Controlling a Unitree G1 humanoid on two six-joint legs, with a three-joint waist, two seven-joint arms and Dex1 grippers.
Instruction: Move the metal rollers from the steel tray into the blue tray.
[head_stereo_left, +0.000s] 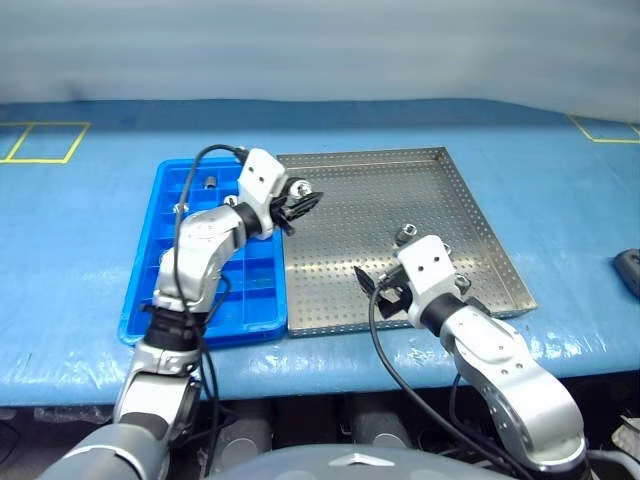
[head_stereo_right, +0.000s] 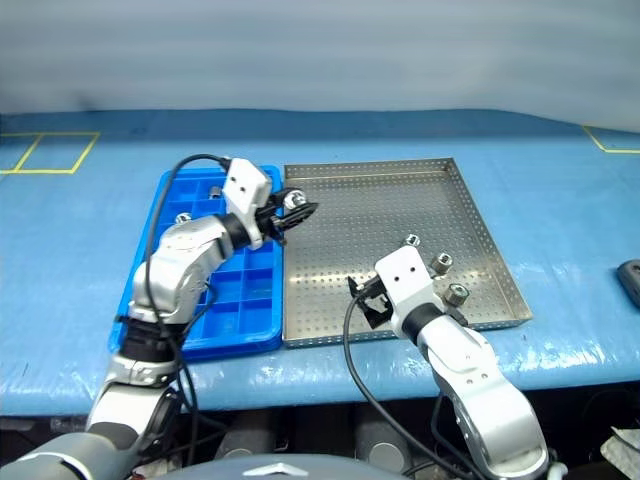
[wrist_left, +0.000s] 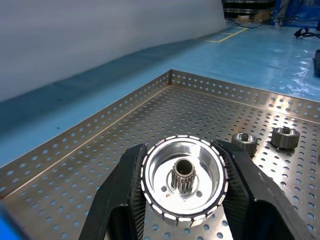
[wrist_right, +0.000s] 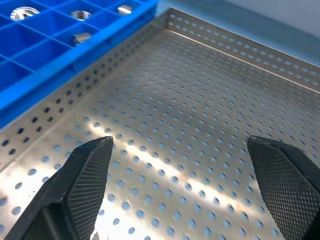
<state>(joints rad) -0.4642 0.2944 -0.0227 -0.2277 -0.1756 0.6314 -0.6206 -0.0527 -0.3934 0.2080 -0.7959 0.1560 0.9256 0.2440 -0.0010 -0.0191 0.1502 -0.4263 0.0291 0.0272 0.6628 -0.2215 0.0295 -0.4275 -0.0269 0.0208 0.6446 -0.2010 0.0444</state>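
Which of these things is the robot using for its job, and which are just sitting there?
For the job:
- metal rollers, one held in the left gripper
- steel tray
- blue tray
- right gripper, open over the steel tray

Just lying about:
- dark object at the table edge
- yellow tape marks

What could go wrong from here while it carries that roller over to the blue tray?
1. The left end effector grips the roller only by its round rim, above the steel tray; a slip could drop it back there.
2. Some compartments of the blue tray already hold rollers, so it might be released onto a filled one.
3. The open right end effector hangs low over the steel tray and could nudge the loose rollers nearby.
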